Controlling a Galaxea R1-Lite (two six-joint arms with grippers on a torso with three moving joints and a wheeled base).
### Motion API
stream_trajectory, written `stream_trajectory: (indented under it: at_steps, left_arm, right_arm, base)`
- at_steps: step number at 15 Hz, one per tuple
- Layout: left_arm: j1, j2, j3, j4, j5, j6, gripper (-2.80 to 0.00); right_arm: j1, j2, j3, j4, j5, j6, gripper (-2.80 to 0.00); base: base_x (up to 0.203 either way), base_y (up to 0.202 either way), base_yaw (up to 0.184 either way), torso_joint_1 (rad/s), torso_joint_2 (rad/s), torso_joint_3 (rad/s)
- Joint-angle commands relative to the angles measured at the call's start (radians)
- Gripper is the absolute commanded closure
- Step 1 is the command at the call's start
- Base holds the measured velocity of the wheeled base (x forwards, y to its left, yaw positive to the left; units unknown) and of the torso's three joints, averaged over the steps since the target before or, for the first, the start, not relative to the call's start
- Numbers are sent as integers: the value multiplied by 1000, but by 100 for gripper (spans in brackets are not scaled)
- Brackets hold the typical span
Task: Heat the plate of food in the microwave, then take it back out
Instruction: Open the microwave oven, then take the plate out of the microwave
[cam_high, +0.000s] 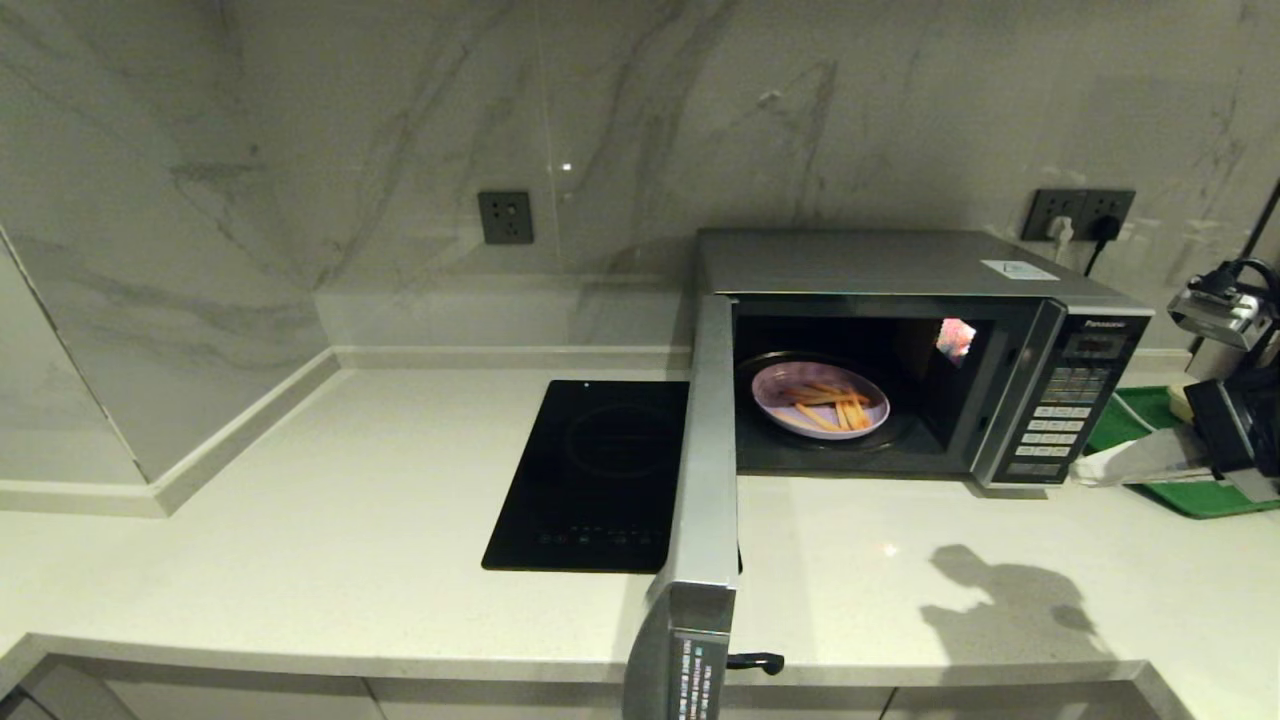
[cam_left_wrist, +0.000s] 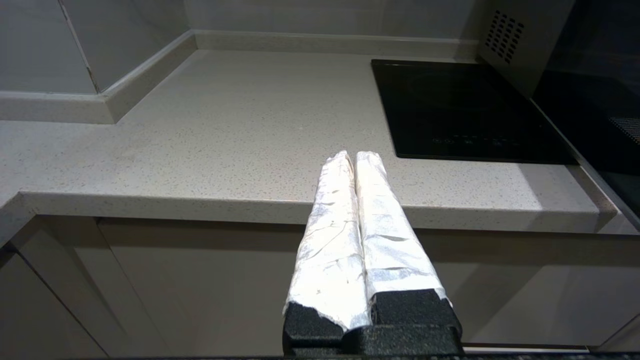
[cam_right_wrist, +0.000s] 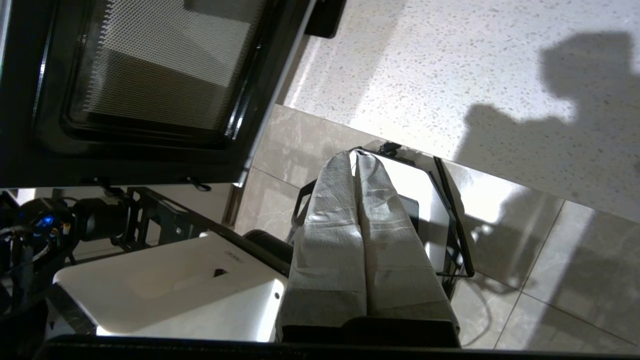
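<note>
Black cooktop (cam_high: 598, 478) just beside microwave's (cam_high: 900, 270) wide-open door (cam_high: 703, 480).

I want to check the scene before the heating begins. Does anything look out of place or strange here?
Nothing is spilled or damaged. The microwave has its door swung wide open, jutting past the counter edge, while the plate of food already sits inside, level, fries on it. The door must be shut before heating.

Right end effector (cam_right_wrist: 356, 159) pressed together (empty), open microwave (cam_right_wrist: 145, 85) door beside it — speckled countertop (cam_right_wrist: 425, 75) beyond
</note>
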Motion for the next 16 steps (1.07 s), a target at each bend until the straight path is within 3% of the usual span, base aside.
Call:
stream_trajectory:
  at_steps: [1,4,6,9,12,16]
  left_arm:
    - [1,0,0,-1,0,-1,0]
    - [1,-1,0,-1,0,-1,0]
    - [0,-2,0,-1,0,-1,0]
    - [1,0,0,-1,0,-1,0]
    - [-1,0,0,-1,0,-1,0]
    - [1,0,0,-1,0,-1,0]
  right_arm:
    - [14,-4,-3,4,3,0,0]
    - [38,9,2,4,-32,8,0]
    - [38,37,3,-11,-56,113,0]
    - [38,55,91,-265,-144,342,0]
    - [43,68,242,-499,-202,471,0]
    - [44,97,277,-564,-213,494,0]
  base:
    - [0,0,0,0,0,0]
    - [0,0,0,0,0,0]
    - [0,0,0,0,0,0]
    - [0,0,0,0,0,0]
    - [0,0,0,0,0,0]
    - [0,0,0,0,0,0]
